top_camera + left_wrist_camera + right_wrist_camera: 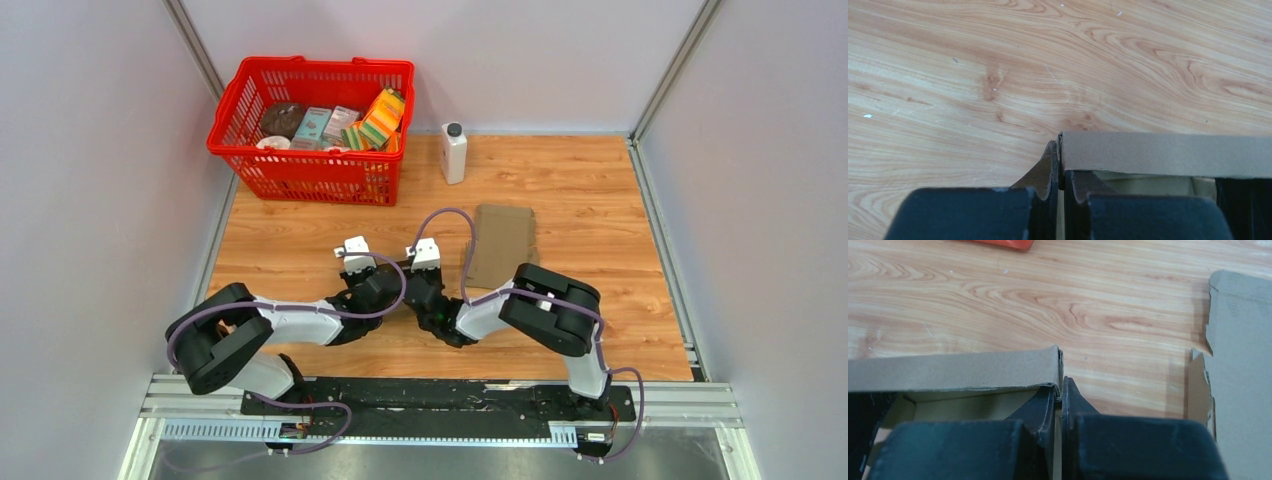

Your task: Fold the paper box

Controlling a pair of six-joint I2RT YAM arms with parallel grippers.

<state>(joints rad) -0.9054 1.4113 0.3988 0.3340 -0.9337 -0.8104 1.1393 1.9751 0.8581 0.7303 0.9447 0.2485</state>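
Observation:
A brown paper box shows in both wrist views, with one long wall folded upright and its pale inside visible. In the left wrist view my left gripper (1060, 170) is shut on the left end of the wall (1168, 155). In the right wrist view my right gripper (1059, 400) is shut on the right end of the same wall (948, 372). In the top view the left gripper (385, 285) and right gripper (425, 295) meet low over the table and hide the box. A second, flat cardboard sheet (502, 245) lies just to the right of them and shows in the right wrist view (1243, 365).
A red basket (310, 165) with several packets stands at the back left. A white bottle (453, 152) stands beside it at the back centre. Grey walls close in the wooden table (600, 220) on three sides.

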